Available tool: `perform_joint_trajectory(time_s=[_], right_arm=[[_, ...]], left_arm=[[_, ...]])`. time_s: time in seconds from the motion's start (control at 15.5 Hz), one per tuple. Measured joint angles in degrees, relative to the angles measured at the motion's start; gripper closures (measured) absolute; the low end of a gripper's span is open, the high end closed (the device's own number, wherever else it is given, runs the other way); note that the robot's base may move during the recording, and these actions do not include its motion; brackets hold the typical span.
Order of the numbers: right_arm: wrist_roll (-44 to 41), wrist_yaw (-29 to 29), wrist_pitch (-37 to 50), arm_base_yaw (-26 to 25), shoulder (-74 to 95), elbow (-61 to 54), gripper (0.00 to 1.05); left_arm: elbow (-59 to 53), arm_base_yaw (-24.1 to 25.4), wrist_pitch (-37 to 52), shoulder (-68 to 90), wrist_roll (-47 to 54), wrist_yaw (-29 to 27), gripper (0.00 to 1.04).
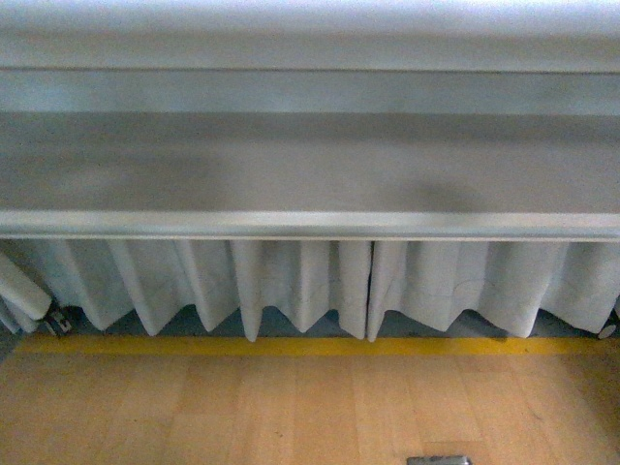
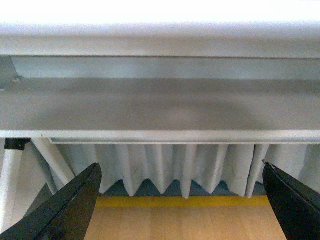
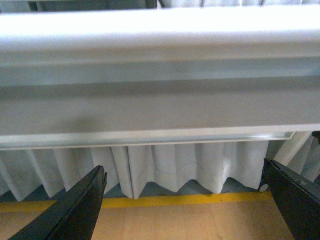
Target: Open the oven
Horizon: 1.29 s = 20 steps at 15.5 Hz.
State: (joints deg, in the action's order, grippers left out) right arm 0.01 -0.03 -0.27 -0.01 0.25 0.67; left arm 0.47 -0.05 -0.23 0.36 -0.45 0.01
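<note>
Your left gripper (image 2: 180,167) is wide open. Its two black fingers (image 2: 75,200) stand far apart, and there is nothing between them. Your right gripper (image 3: 183,165) is the same: its black fingers (image 3: 80,205) are spread wide and hold nothing.

Both grippers are low down and look toward the far side. In front of them a long grey metal table edge (image 1: 310,225) runs from left to right. Under it hangs a white cloth with folds (image 1: 291,281). Below the cloth, a yellow tape line (image 1: 291,345) crosses the light wooden floor (image 1: 291,412). Far to the left, the left wrist view shows a white round table leg (image 2: 10,190). The front view shows neither arm.

You cannot see the small cream-white toaster oven in any picture. It may be up on the table, above what the cameras show, but you cannot tell from here.

So I think you are at the very start, and you have not reached for the door yet. Next you need to lift the arms until you can see over the table edge. Take care not to bump the edge on the way up. Then find the oven and the handle on its door. Keep one gripper open, so it can go around the handle before you close it and pull.
</note>
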Motion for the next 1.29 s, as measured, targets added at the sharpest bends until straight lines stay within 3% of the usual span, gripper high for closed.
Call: perform_joint_trajectory(time_s=[1.29], right_arm=[[-0.07,-0.02,0.11,0.0,0.0,0.0,0.06]], left_arm=[[0.04,0.0,0.42,0.0,0.48,0.0,0.07]])
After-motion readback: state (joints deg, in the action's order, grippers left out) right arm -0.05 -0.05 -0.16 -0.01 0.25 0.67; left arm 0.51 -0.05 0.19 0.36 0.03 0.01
